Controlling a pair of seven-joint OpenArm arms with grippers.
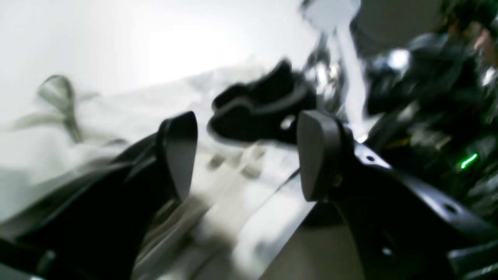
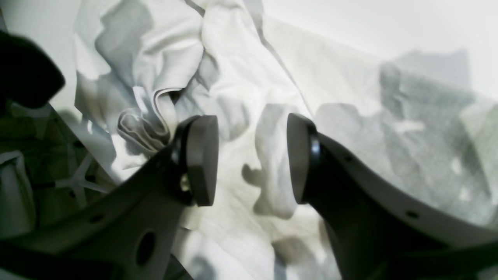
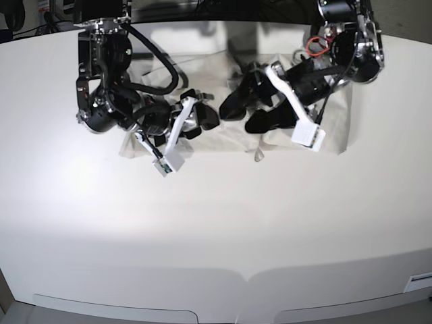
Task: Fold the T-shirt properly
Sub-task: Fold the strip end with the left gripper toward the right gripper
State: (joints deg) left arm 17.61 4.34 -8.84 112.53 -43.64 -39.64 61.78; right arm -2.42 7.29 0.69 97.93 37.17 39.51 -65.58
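Over the crumpled T-shirt [image 3: 223, 128] on the worktop [image 3: 216, 223], left pincer [image 1: 249, 155] and right pincer [image 2: 253, 159] hung released, grasping nothing.

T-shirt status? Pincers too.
Left pincer open, empty. Right pincer open, empty, over the cloth. T-shirt crumpled, unfolded, at the table's far side. Nothing in the way.

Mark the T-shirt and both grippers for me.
T-shirt [image 2: 249, 70]: right wrist view, on crumpled fabric above the pads.
Right gripper [image 2: 252, 159]: right wrist view, midway between the open fingertips.
Left gripper [image 1: 247, 155]: left wrist view, midway between the open fingertips.
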